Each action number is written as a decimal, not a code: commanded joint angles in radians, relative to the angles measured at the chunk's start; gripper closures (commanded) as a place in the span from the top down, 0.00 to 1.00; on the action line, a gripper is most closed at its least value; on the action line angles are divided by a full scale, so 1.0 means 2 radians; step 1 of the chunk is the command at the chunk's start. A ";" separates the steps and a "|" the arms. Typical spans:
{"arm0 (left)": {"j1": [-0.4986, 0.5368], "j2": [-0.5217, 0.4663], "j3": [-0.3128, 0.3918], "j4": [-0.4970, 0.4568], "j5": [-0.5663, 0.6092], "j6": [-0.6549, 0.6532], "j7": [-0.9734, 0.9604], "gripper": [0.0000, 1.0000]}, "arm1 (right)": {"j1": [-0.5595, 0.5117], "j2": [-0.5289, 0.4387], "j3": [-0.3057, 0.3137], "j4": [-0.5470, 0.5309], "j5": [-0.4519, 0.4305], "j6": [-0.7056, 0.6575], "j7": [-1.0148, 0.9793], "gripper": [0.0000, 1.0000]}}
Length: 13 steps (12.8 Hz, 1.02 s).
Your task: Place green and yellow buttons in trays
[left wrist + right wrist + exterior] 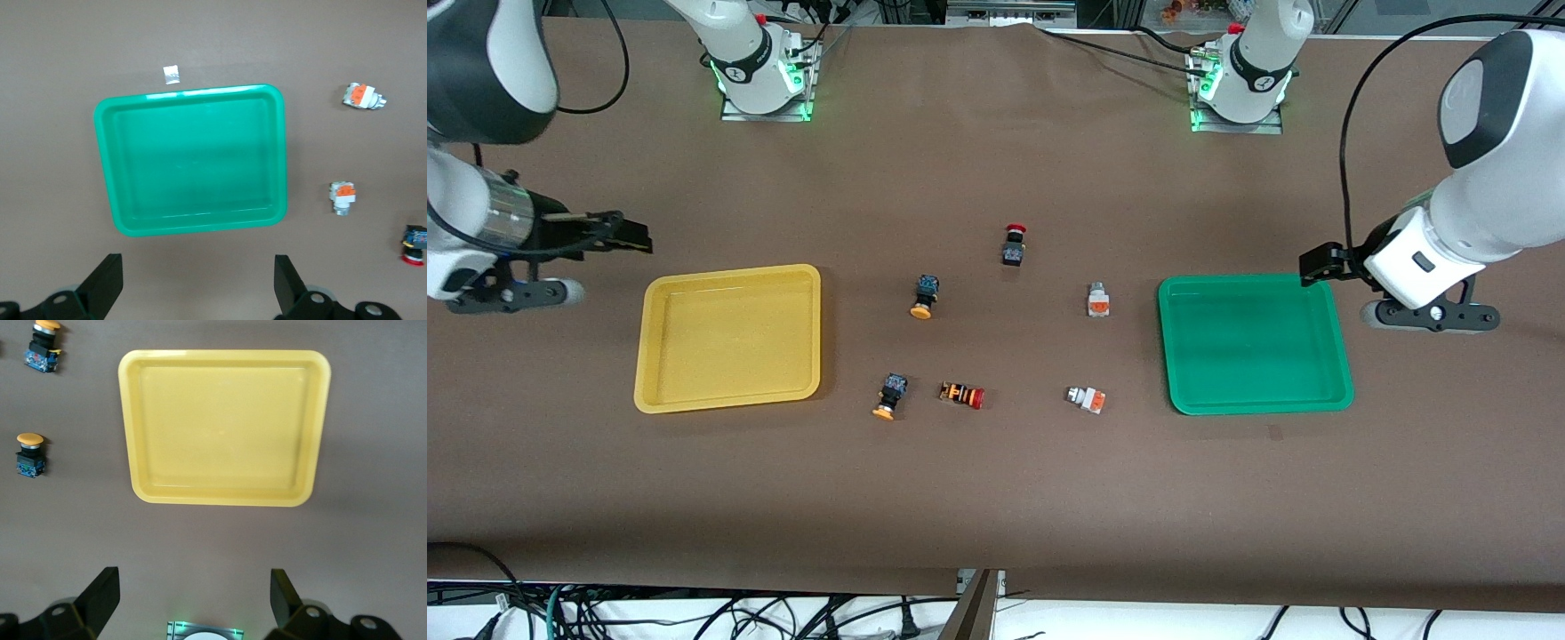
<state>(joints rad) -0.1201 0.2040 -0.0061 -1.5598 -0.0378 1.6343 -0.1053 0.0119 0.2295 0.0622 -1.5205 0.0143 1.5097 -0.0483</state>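
Note:
The yellow tray [729, 338] and the green tray [1254, 342] lie empty. Two black-bodied buttons with yellow-orange caps [923, 296] [889, 396] lie on the table beside the yellow tray. Two white-bodied buttons with orange faces [1098, 300] [1086, 397] lie beside the green tray. My left gripper [1319, 264] is open and empty, up over the table just off the green tray's [193, 160] rim. My right gripper [624, 234] is open and empty, over the table just off the yellow tray's [223, 427] rim. The wrist views show the white buttons [363, 97] [343, 197] and the black ones [41, 347] [30, 455].
A black switch with a red cap [1014, 244] stands between the trays, farther from the front camera than the buttons. An orange-striped switch with a red cap [962, 395] lies between the two nearer buttons. A small white scrap [171, 75] lies by the green tray.

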 commanded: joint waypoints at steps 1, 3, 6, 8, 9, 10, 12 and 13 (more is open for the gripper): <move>-0.018 0.018 -0.008 0.010 -0.021 -0.003 -0.056 1.00 | 0.044 0.032 -0.001 0.006 0.006 0.040 0.048 1.00; -0.031 0.034 -0.018 0.010 -0.026 -0.001 -0.086 1.00 | 0.081 0.062 -0.001 0.006 0.006 0.089 0.115 1.00; -0.050 0.077 -0.022 0.009 -0.055 0.036 -0.103 1.00 | 0.123 0.115 -0.001 0.006 0.006 0.164 0.209 1.00; -0.063 0.100 -0.022 0.008 -0.062 0.052 -0.103 1.00 | 0.147 0.147 -0.001 0.005 0.006 0.209 0.273 1.00; -0.070 0.116 -0.022 0.008 -0.065 0.058 -0.103 1.00 | 0.156 0.167 -0.001 0.005 0.006 0.237 0.301 1.00; -0.079 0.131 -0.022 0.007 -0.068 0.066 -0.103 1.00 | 0.163 0.187 -0.001 0.005 0.006 0.272 0.318 1.00; -0.096 0.159 -0.022 0.005 -0.069 0.081 -0.112 1.00 | 0.173 0.229 -0.001 0.005 0.006 0.349 0.354 1.00; -0.102 0.168 -0.022 0.001 -0.069 0.092 -0.128 1.00 | 0.179 0.244 -0.001 0.005 0.006 0.378 0.372 1.00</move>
<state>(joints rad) -0.2996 0.5009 -0.0549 -1.5665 -0.1576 1.7898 -0.3213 0.3522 0.6565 0.0658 -1.5311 0.0189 2.1786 0.6318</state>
